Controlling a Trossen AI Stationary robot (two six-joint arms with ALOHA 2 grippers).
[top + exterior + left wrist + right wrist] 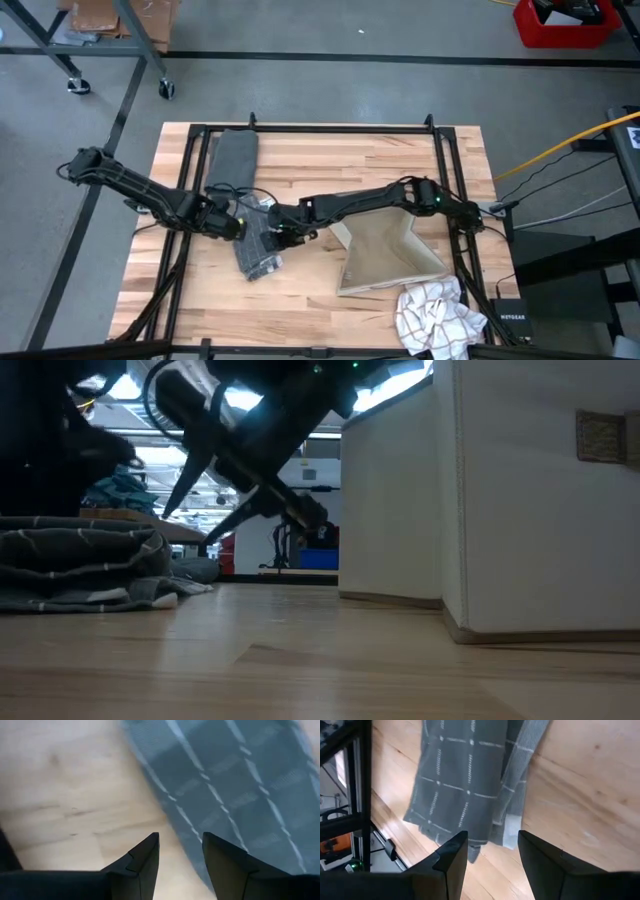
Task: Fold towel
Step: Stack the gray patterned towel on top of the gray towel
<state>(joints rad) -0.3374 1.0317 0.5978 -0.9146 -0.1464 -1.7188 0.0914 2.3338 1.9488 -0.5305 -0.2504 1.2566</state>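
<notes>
In the high view both arms cover the middle of the grey towel [258,250], and the white cloth [437,320] is cut off at the bottom edge. The low view crops the bin [540,500] at top and right; the left wrist view is blurred

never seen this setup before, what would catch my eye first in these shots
Probably the two dark arms meeting at the middle of the wooden table, the left gripper and right gripper both open over a gray checked towel. Next, the beige fabric box to the towel's right, and a crumpled white checked cloth at the near right corner.
</notes>
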